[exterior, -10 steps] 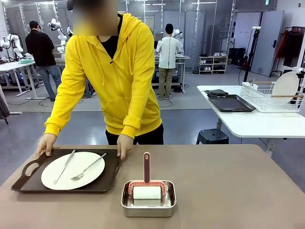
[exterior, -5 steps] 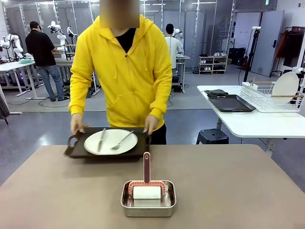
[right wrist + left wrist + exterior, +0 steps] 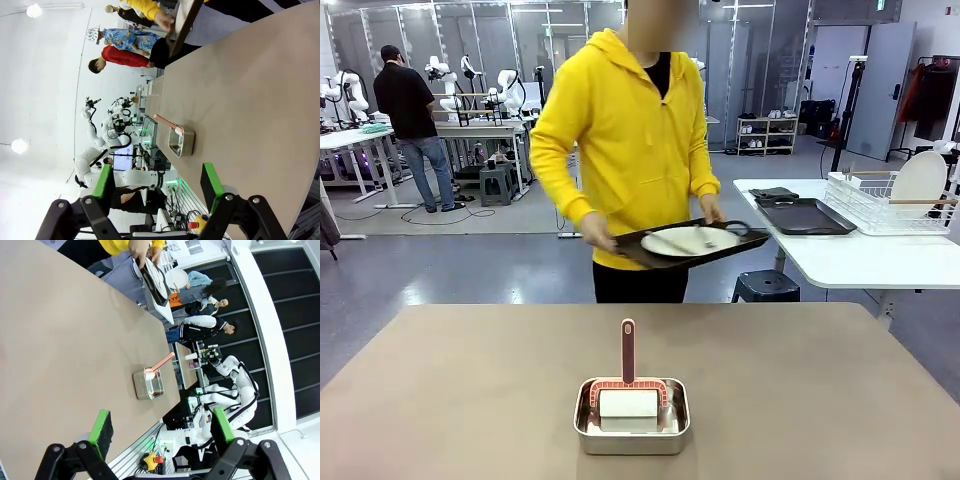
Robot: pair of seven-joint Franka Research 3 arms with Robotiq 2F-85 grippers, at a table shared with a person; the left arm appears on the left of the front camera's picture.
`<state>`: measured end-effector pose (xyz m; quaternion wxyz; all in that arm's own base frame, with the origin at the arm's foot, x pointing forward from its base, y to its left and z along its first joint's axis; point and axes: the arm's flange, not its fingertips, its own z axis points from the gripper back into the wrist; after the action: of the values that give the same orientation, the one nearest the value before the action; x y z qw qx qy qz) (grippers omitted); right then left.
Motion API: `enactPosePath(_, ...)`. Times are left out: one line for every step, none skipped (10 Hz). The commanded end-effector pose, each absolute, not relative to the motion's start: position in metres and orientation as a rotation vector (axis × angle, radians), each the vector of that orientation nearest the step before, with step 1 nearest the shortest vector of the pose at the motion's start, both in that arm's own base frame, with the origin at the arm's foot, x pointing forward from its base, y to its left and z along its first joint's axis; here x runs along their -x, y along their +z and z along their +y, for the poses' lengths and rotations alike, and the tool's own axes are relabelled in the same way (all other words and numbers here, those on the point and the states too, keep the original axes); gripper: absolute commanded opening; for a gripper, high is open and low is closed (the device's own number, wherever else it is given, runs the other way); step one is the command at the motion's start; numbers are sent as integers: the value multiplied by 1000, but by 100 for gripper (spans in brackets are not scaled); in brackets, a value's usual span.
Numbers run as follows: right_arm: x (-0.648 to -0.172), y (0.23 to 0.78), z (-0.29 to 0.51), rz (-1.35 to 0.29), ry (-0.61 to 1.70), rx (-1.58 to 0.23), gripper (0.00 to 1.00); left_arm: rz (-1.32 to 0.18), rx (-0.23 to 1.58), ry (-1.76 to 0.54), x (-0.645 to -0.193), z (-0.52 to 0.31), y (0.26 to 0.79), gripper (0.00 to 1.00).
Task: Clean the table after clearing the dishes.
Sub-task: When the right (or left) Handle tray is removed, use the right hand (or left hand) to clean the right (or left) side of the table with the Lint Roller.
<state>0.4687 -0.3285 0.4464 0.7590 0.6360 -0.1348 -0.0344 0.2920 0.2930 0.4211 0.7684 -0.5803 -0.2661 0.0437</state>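
Presently the dark brown rectangular handled tray (image 3: 632,247), bearing a round white plate (image 3: 688,240) and silver cutlery (image 3: 668,241), is off the wide matte tan-brown table (image 3: 470,380), carried in the person's hands (image 3: 598,238). Judged rigid and breakable, with the cutlery loose; best taken by the tray ends.

A small rectangular steel pan (image 3: 582,427) sits near-centre on the table, holding a white roller (image 3: 629,403) whose upright pink-red handle (image 3: 627,350) looks light and stiff, the obvious hold.

Left gripper (image 3: 161,426) and right gripper (image 3: 157,182) both gape wide and empty.

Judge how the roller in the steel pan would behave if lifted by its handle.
The roller looks light and rigid, and its protruding handle should suit a pinch. The white roll may spin. The shallow pan sits loose on the table, so it might slide.
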Motion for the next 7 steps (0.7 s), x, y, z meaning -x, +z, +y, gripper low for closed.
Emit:
enactPosePath(-463, 449, -321, -300, -78, -1403, 87, -558, 1173, 28, -306, 256, 450, 100)
enactPosePath(-463, 449, -321, -300, -78, -1403, 87, -526, 1129, -12, -319, 230, 465, 100)
enactPosePath(-463, 449, -321, -300, -78, -1403, 87, -487, 1087, -62, -338, 195, 479, 100)
enactPosePath(-463, 449, -321, -300, -78, -1403, 87, -451, 1049, -116, -355, 162, 492, 100)
enactPosePath(-463, 449, -321, -300, -78, -1403, 87, -401, 991, -181, -372, 128, 503, 100)
enactPosePath(-463, 449, -321, -300, -78, -1403, 87, -368, 953, -245, -387, 93, 515, 100)
enactPosePath(-463, 449, -321, -300, -78, -1403, 87, -345, 910, -306, -400, 59, 529, 100)
